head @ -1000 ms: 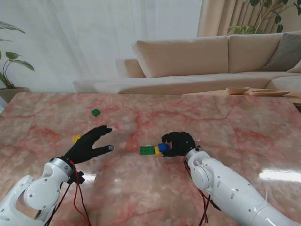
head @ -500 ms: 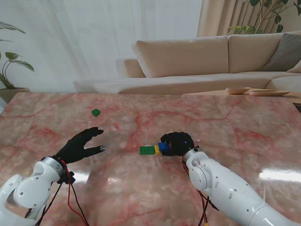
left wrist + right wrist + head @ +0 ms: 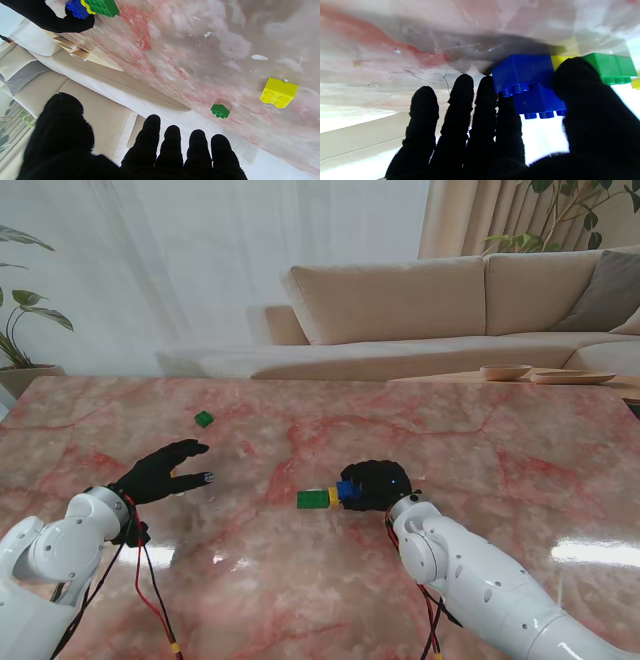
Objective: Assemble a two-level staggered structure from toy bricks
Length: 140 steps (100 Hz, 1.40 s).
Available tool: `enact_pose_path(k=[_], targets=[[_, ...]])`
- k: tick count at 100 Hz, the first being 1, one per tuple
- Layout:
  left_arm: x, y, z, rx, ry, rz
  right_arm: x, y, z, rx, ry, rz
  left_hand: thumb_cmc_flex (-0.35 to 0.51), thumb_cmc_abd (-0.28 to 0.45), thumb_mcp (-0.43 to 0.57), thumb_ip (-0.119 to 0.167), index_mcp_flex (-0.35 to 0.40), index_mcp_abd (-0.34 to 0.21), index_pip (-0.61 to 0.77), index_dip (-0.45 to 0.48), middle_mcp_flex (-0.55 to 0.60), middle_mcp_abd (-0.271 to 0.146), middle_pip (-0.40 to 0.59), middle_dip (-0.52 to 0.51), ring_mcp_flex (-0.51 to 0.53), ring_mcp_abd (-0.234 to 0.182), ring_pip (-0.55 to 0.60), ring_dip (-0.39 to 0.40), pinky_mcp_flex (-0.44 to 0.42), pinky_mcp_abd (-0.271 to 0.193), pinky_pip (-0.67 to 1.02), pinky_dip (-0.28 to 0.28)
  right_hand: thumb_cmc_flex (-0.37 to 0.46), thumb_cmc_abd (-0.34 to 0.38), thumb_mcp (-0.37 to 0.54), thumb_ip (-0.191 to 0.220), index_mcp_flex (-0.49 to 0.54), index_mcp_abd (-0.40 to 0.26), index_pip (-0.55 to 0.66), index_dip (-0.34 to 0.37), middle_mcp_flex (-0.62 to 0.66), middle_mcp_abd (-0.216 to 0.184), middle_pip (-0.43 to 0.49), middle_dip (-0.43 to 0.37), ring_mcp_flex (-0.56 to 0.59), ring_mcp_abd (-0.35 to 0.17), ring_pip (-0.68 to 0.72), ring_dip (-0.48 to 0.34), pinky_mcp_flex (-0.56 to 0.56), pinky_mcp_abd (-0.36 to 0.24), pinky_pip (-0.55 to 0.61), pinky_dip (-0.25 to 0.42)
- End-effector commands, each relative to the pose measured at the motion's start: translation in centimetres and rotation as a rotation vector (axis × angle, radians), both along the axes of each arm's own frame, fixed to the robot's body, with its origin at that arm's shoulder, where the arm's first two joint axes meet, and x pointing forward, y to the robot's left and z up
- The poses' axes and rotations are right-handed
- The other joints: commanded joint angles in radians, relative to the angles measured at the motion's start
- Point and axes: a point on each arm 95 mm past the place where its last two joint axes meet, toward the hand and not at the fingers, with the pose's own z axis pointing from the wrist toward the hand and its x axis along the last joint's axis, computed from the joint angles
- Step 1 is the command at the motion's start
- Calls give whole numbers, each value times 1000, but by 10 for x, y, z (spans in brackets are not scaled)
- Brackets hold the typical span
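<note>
A: What is taking up most of the view?
B: The counter (image 3: 480, 430), pink marble, with a sofa (image 3: 420, 300) sitting beyond its far edge.

A: And the arms?
B: The right arm (image 3: 480, 580) is reaching in from the right corner, the left arm (image 3: 50, 555) from the left one.

A: What is the right hand (image 3: 375, 485) doing?
B: It is lying over the right end of the brick row near the middle of the counter. In its wrist view the thumb (image 3: 585, 100) and the nearest finger are pinching an upper blue brick (image 3: 540, 102), which is sitting shifted over a lower blue one (image 3: 522, 70).

A: And the left hand (image 3: 160, 473)?
B: It is hovering spread, fingers apart, holding nothing, well apart from the row.

A: How is the row lying?
B: A green brick (image 3: 313, 499) is forming the left end, a yellow one (image 3: 333, 497) is showing as a sliver next to it, then the blue.

A: Any loose bricks?
B: A yellow brick (image 3: 278, 92) is lying near the left hand, visible in the left wrist view. A small green brick (image 3: 204, 418) is lying farther from me, toward the sofa.
</note>
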Motion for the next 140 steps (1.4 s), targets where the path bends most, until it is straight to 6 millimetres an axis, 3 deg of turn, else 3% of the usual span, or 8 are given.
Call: enact_pose_path(k=[1,55,68,75,96,140], targets=[[12,3,6,1,3,18,-4,2,-7,-5,28,-5,4,17,22,14,7,-19,5,1,-13,-16,1,3,-20,-46,-29,-5,-14,-47,-38,12,-18,3,9,1,12,-11,11,7,6,-8,-17,-9,23,-18,20,25,0,-15,41,14],[94,-1,27,70,100,128,-6,1,-5,-13,24,-3,-17,42,25,13,-5,-14,-25,-27,-22,-24,-28,-14,-34,-44,-42,-7,-21,-33,-54,34,-9,0,-3,8,15,-6,-3,-6,7,-3,-29,-15,24,-15,18,25,-2,-14,41,11],[113,-4,30,103,148,145,-5,1,-5,-13,28,-1,-35,71,-3,26,-18,-17,-59,-50,-35,-35,-67,-38,-46,-47,-76,-16,-28,-34,-91,41,-8,1,-1,8,18,-6,-2,-6,10,-2,-29,-15,27,-15,19,26,0,-12,42,11],[121,-5,30,120,171,146,-4,1,-5,-11,31,1,-42,90,-22,38,-29,-21,-75,-56,-47,-42,-96,-52,-50,-54,-115,-58,-23,-31,-119,42,-8,1,-1,8,19,-6,-1,-6,12,-3,-29,-15,28,-15,19,27,1,-13,43,11],[144,-10,22,169,223,154,-4,1,-6,-8,44,4,-72,143,-54,60,-87,-25,-124,-68,-96,-63,-190,-63,-59,-64,-145,-229,-5,-34,-192,-48,-8,2,1,7,24,-8,1,-6,16,-3,-29,-14,32,-15,20,28,2,-11,45,12],[184,-15,2,190,272,144,-2,1,-5,-5,53,11,-95,168,-61,69,-145,-49,-164,-75,-104,-94,-210,-149,-59,-99,-149,-273,-2,-43,-201,-98,-8,3,5,6,29,-8,4,-6,22,-2,-29,-13,36,-15,22,29,5,-10,47,11]])
